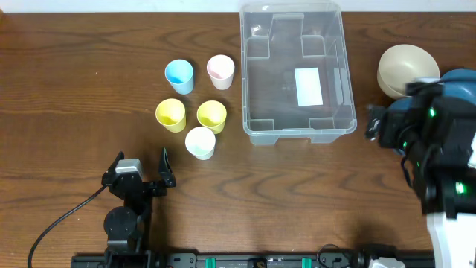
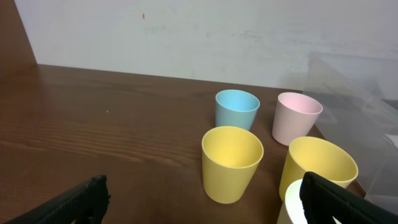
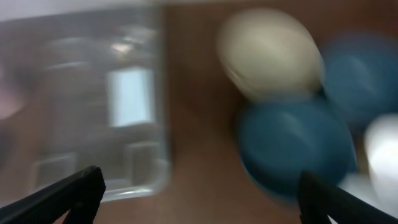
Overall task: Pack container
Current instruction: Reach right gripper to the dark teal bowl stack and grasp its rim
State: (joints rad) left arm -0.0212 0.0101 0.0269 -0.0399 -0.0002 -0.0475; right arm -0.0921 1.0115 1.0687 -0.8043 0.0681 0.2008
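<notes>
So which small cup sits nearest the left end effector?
The white cup, the only white one, lowest in the overhead view and closest to the left end effector.

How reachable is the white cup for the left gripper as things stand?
Probably yes: left gripper is open, the white cup stands nearest it, and only bare table lies between them.

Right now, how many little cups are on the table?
5, left of the container: blue cup and pink cup farthest back, two yellow cups in front, a white cup nearest. The right arm could hide more.
</notes>
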